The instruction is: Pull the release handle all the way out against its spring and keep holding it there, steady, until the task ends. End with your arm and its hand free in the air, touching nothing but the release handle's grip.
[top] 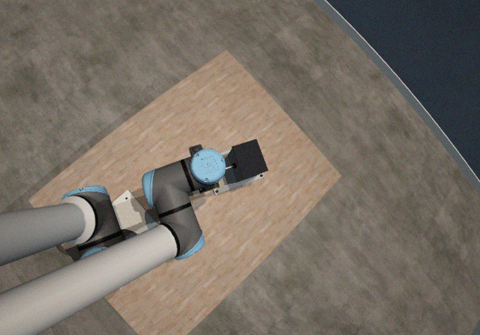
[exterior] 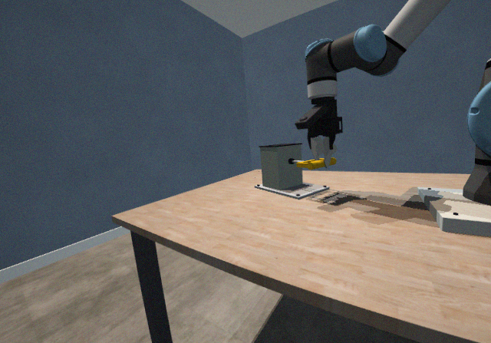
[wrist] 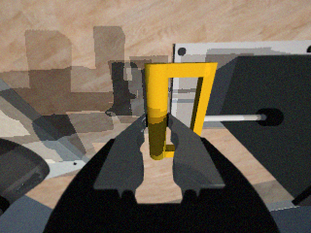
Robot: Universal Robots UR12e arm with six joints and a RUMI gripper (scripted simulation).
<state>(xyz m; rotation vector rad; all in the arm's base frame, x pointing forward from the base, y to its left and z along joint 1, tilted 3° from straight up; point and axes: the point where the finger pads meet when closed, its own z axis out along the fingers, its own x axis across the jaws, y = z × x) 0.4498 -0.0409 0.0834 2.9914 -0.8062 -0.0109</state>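
The yellow release handle [wrist: 167, 102] is a rectangular loop on a thin white rod [wrist: 233, 116] that comes out of a grey housing box [exterior: 281, 166]. In the exterior view the handle [exterior: 314, 163] sits out from the box with a stretch of rod showing. My gripper [wrist: 156, 114] points down from above and is shut on the handle's outer grip bar. In the side view the gripper [exterior: 321, 156] hangs above the table, touching only the handle. In the overhead view my wrist [top: 207, 166] hides the handle; the box [top: 247, 162] shows beside it.
The box stands on a grey baseplate [exterior: 292, 189] bolted to the wooden table [exterior: 337, 228]. The arm's own base mount [exterior: 456, 212] sits at the right of the table. The table edge lies to the left of the box.
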